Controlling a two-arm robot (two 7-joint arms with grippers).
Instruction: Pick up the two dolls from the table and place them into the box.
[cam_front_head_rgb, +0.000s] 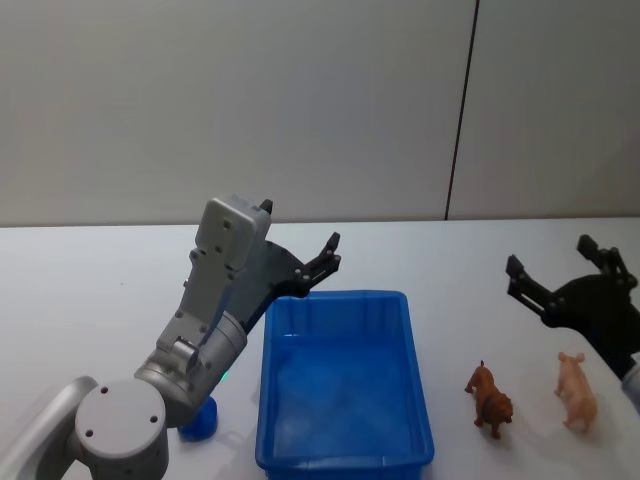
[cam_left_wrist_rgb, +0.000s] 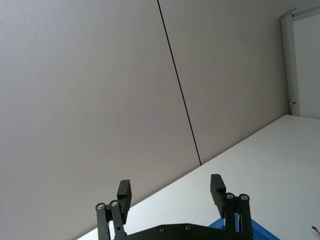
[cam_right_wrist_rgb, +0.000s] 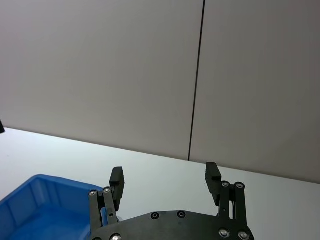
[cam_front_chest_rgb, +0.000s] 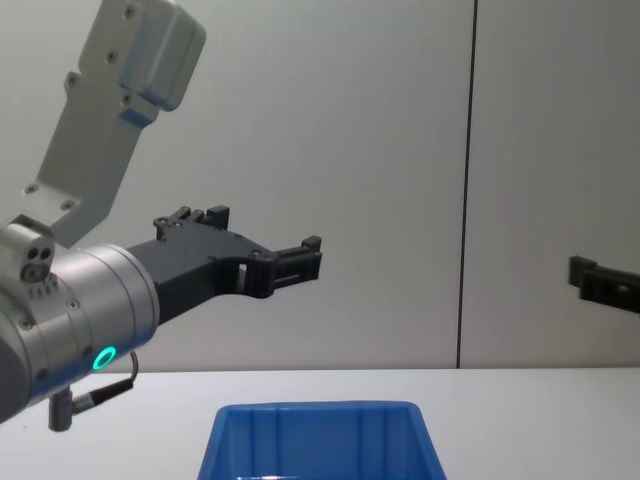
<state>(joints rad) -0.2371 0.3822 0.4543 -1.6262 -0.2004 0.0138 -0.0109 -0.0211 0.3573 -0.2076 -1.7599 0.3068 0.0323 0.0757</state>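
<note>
A: What stood where?
B: A small brown toy dog (cam_front_head_rgb: 490, 400) and a pinkish-tan toy pig (cam_front_head_rgb: 577, 390) stood on the white table (cam_front_head_rgb: 100, 290), right of the bright blue plastic box (cam_front_head_rgb: 340, 298).
A: Jaws?
B: The left gripper (cam_left_wrist_rgb: 170, 186) and right gripper (cam_right_wrist_rgb: 164, 173) both gaped wide, empty.

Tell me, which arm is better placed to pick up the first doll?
The right arm. Its open right pincer hovers just behind the brown doll and the pink doll, both standing right of the box. The left pincer is across the box from them.
</note>
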